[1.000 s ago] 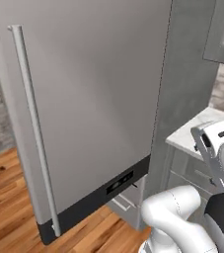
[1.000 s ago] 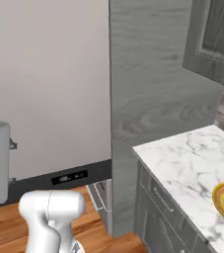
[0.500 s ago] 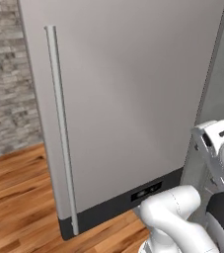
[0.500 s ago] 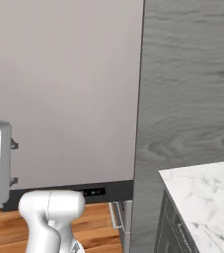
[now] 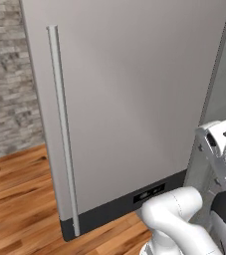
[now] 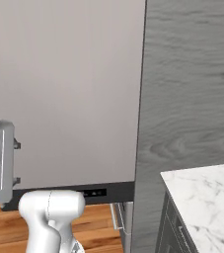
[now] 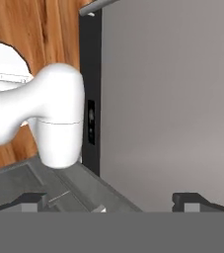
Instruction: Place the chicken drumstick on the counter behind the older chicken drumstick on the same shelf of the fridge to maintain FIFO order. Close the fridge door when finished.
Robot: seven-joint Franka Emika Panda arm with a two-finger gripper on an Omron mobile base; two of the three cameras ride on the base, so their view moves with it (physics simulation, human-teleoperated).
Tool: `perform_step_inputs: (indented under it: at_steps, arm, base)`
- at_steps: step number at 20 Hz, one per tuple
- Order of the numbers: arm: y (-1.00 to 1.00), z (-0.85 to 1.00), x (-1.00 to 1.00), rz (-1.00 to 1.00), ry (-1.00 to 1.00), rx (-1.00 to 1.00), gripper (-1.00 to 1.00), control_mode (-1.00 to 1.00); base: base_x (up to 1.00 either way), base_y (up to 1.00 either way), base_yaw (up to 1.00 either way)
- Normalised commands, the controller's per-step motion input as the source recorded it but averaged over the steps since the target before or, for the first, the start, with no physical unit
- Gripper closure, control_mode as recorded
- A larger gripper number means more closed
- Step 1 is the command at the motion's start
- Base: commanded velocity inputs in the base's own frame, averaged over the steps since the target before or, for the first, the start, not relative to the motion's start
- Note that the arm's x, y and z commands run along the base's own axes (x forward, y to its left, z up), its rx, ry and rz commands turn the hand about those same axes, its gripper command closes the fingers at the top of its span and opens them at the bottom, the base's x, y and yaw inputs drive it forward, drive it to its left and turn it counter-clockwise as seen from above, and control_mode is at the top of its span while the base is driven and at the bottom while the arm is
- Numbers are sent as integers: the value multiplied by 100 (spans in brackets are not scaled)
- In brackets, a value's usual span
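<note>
The fridge door (image 5: 134,99) is a flat pale grey panel with a long vertical handle (image 5: 62,134) and a dark strip along its foot; it is also in the right base view (image 6: 64,89) and hand view (image 7: 172,99). Whether it is open or shut I cannot tell. The shelf and both chicken drumsticks are out of view. A corner of the white marble counter (image 6: 207,197) lies at lower right. My gripper (image 7: 116,202) is open, its two dark fingertips (image 7: 34,200) wide apart, nothing between them, facing the door's lower part.
A tall grey wood-grain panel (image 6: 192,84) stands between the door and the counter, with grey cabinet drawers (image 6: 175,232) under the marble. Wooden floor (image 5: 20,199) runs left of the door, up to a grey brick wall (image 5: 7,74).
The whole picture has slid as the base moved: the door now sits more central and closer, and most of the counter with its yellow plate has passed out of the right base view.
</note>
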Motion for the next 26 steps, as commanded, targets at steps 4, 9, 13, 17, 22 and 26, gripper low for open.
perform_step_inputs:
  at_steps: [4, 9, 13, 17, 22, 26]
  arm:
    - [6, -9, 62, 0, 0, 0, -100, -100]
    - [40, -6, 66, -4, -1, 0, -100, -100]
    - [36, -8, 49, -10, -10, 0, -100, -100]
    - [22, -11, 57, -14, -9, 0, -100, -100]
    - [8, -5, 74, -16, -5, 0, -100, -100]
    - [1, -3, 55, -14, -9, 0, -100, -100]
  base:
    - [0, 0, 0]
    - [0, 0, 0]
    - [0, 0, 0]
    - [0, 0, 0]
    - [0, 0, 0]
    - [0, 0, 0]
